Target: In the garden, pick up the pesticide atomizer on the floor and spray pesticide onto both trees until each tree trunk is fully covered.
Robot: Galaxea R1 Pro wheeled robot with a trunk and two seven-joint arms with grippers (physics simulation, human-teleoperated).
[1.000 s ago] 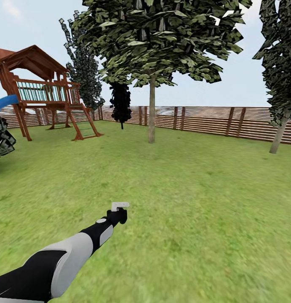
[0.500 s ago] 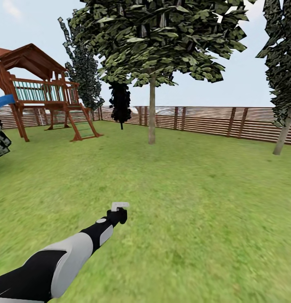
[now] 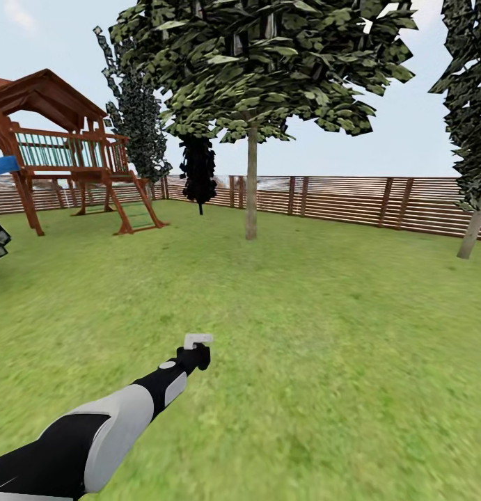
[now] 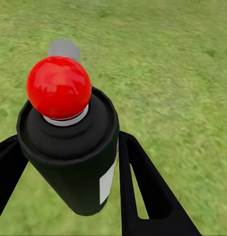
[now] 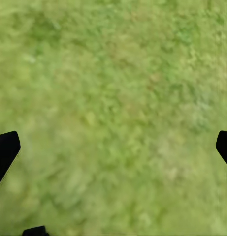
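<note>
Camera nearer trunk [image 3: 251,182], pincer [image 4: 69,187] gripping black can [image 4: 74,152]

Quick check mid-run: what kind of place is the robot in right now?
A fenced back garden, by the look of it: open lawn, a slatted wooden fence along the far edge, a wooden play tower at left, and a tree ahead. The left gripper holds the atomizer.

Left arm [image 3: 94,435] extended forward and slightly inward, forearm low, wrist straight. Left gripper [image 4: 64,196] at arm's far end, black fingers [image 4: 143,191] on either side of pesticide atomizer [image 4: 71,147], clamped against its dark body; red knob points away beyond fingertips. Right gripper [image 5: 113,152] aimed down, black fingertips [image 5: 5,150] spread wide apart, nothing between them.
</note>
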